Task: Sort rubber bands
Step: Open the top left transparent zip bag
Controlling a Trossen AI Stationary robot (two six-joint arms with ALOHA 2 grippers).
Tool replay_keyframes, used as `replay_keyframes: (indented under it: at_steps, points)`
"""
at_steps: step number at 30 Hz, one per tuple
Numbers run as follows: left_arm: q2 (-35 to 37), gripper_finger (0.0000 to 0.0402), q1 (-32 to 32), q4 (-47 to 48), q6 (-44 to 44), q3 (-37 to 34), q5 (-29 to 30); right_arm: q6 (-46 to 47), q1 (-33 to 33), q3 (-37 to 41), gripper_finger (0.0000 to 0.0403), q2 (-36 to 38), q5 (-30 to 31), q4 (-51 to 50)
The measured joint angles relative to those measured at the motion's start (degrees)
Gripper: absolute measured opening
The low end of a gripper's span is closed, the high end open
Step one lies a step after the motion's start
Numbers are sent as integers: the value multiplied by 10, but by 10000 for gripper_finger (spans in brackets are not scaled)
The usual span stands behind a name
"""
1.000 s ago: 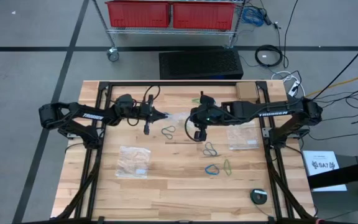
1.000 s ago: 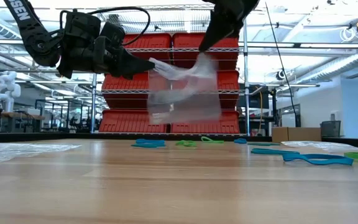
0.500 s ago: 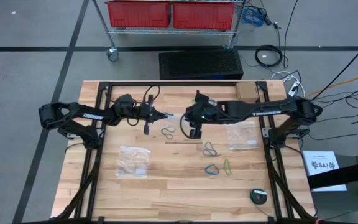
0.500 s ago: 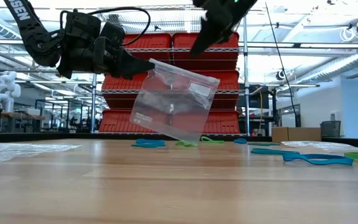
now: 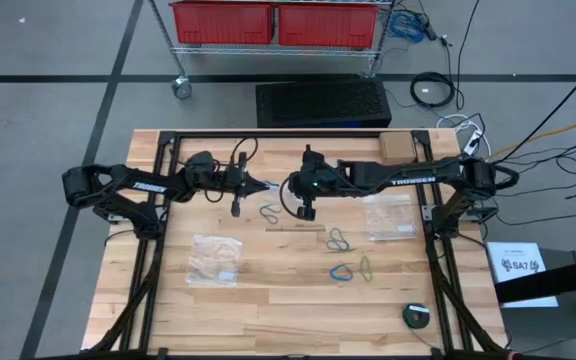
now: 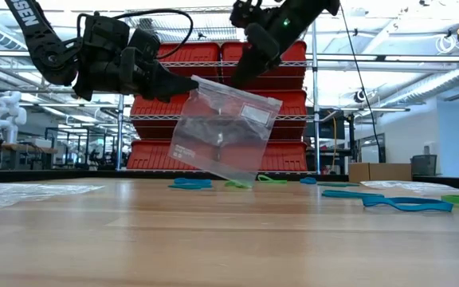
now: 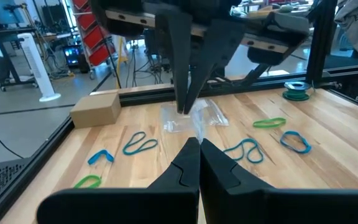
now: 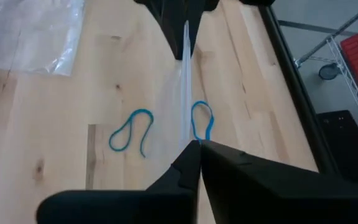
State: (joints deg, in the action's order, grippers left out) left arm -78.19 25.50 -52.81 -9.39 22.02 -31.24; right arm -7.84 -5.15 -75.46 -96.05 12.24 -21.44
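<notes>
Above the wooden table (image 5: 268, 290) I have a clear plastic bag (image 6: 225, 127) hanging in the air, the left gripper (image 5: 265, 186) clamped on one top corner and the right gripper (image 5: 286, 188) pinched together just beside the bag's upper edge. Below the bag, rubber bands (image 5: 340, 240) lie scattered on the table.

Wooden worktop (image 5: 268, 310), black frame rails (image 5: 288, 136) along edges. Clear plastic bag (image 6: 225, 127) hanging in air above worktop middle, tilted. Second clear bag (image 5: 215, 258) flat on worktop's left half; third (image 5: 390, 216) flat on right half. Small cardboard box (image 5: 396, 146) at far right corner. Round dark roll (image 5: 415, 315) near front right corner. Red bins (image 5: 274, 21) on wire cart beyond worktop. Black mat (image 5: 323, 102) on floor. White sheet (image 5: 521, 268) beside worktop, right.
</notes>
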Motion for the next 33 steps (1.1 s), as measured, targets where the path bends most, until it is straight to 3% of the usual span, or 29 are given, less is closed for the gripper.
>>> replay_keyframes:
  at_steps: [23, 33]
  points:
    - [0, 0, 0, 9, 0, 0, 0, 6, 18, 0, 0, -1, 43, 1]
    - [0, 0, 0, 9, 0, 0, 0, 8, 14, 0, 0, -1, 16, -2]
